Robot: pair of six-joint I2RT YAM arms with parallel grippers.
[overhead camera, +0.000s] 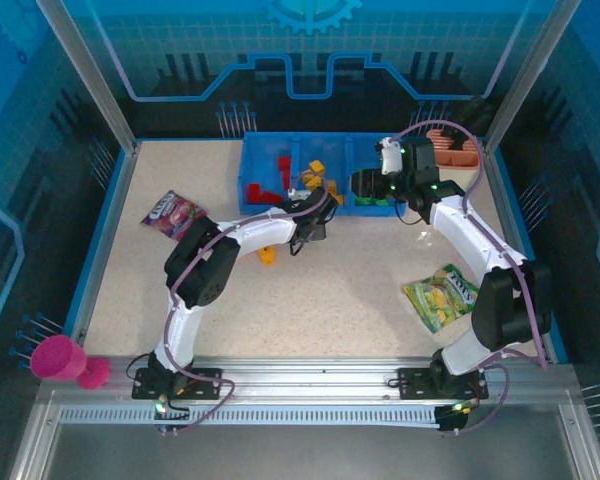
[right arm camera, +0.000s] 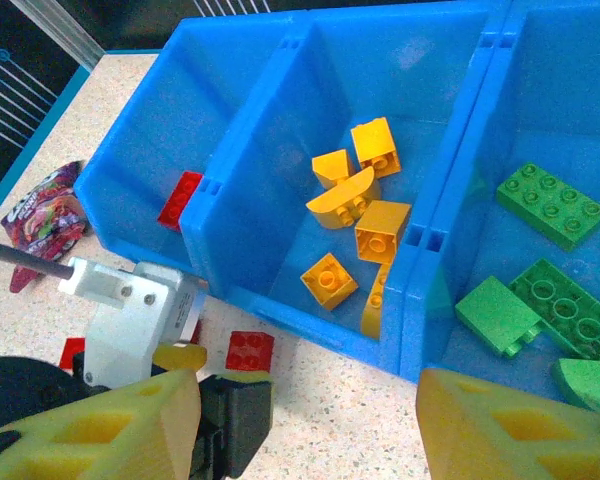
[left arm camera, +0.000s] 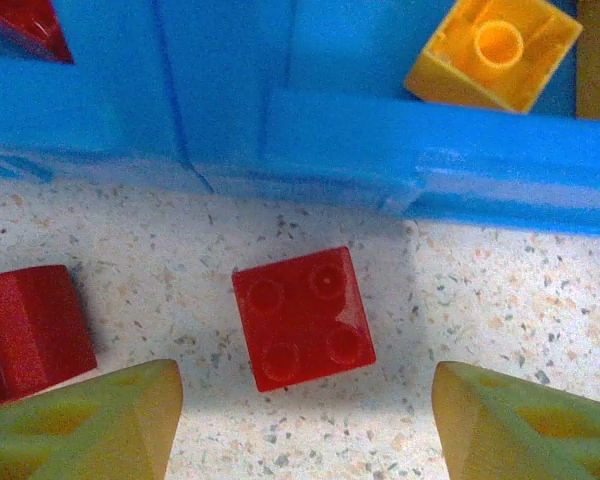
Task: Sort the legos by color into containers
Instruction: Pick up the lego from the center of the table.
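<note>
Red lego (left arm camera: 302, 318) lies flat between the left gripper's (left arm camera: 305, 425) spread fingertips (left arm camera: 90, 425), untouched.

We get bright, even light from overhead on the speckled beige tabletop (overhead camera: 360, 290), with soft shadows under the black-and-white robot arms (overhead camera: 250, 235); the blue enclosure walls (overhead camera: 40, 150) are dim. In our left wrist view the square red plastic brick (left arm camera: 302, 318) is sharp, while the left gripper's (left arm camera: 305, 430) yellow-green fingertips (left arm camera: 90, 430) are blurred. The glossy blue plastic bin (left arm camera: 360, 130) shows a mild sheen.
</note>
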